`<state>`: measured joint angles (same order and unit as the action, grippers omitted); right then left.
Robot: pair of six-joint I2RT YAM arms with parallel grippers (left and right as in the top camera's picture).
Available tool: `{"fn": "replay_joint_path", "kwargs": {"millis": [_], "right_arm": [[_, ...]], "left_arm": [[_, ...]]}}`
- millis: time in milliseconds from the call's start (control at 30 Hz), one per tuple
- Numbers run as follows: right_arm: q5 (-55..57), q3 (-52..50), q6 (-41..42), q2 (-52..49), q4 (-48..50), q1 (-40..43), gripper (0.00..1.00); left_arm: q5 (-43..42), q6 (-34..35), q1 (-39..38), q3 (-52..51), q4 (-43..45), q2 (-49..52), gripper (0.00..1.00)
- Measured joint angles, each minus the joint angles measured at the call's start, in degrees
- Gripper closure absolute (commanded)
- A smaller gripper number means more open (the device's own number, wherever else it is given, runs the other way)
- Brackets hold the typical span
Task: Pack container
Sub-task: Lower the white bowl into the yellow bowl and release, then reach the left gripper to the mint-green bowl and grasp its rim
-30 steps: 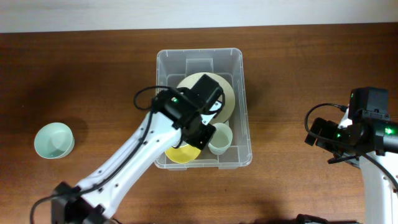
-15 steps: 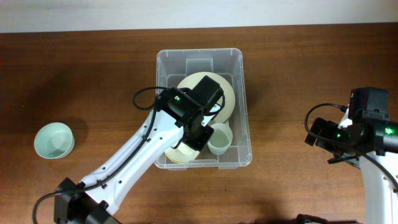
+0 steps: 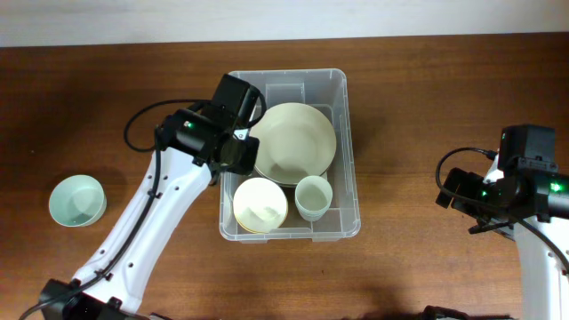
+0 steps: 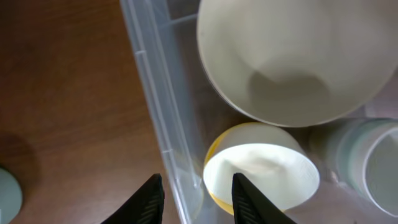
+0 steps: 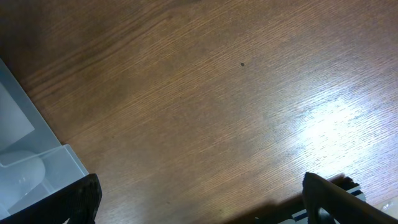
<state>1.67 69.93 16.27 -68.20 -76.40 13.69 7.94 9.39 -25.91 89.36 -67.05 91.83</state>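
Note:
The clear plastic container [image 3: 286,76] stands mid-table. In it are a large pale plate [image 3: 295,142], a cream bowl [image 3: 260,204] nested in a yellow bowl, and a pale green cup [image 3: 313,197]. My left gripper [image 3: 233,156] hovers over the container's left wall. In the left wrist view it [image 4: 196,202] is open and empty, its fingers straddling the wall [image 4: 155,93], with the cream bowl [image 4: 261,177] just to the right. My right gripper [image 5: 202,205] is open and empty over bare table, right of the container's corner [image 5: 31,162].
A mint green bowl [image 3: 77,200] sits alone on the table at the far left, its edge showing in the left wrist view [image 4: 7,193]. The right arm [image 3: 511,187] rests at the right side, well apart from the container.
My left gripper has let go of the cream bowl, which now lies in the yellow bowl. It has drawn back up and left to the container's left wall. The right arm has not moved.

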Motion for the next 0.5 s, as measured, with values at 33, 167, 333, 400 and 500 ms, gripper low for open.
{"fn": "replay_joint_path", "kwargs": {"millis": [33, 167, 333, 400, 500], "right_arm": [[0.00, 0.02, -0.02, 0.00, 0.00, 0.00, 0.01], [0.00, 0.00, 0.00, 0.00, 0.02, 0.00, 0.01], [0.00, 0.02, 0.00, 0.00, 0.02, 0.00, 0.01], [0.00, 0.02, 0.02, 0.00, 0.02, 0.00, 0.01], [0.00, 0.02, 0.00, 0.00, 0.02, 0.00, 0.01]], "left_arm": [[0.02, 0.02, 0.00, 0.00, 0.11, 0.00, 0.62], [1.99, 1.90, 2.51, 0.00, 0.31, 0.00, 0.61], [4.15, 6.10, 17.44, 0.00, 0.50, 0.00, 0.60], [4.66, 7.56, 25.11, -0.17, 0.72, 0.00, 0.60], [4.98, 10.36, 36.28, -2.91, 2.05, 0.00, 0.48]]}}
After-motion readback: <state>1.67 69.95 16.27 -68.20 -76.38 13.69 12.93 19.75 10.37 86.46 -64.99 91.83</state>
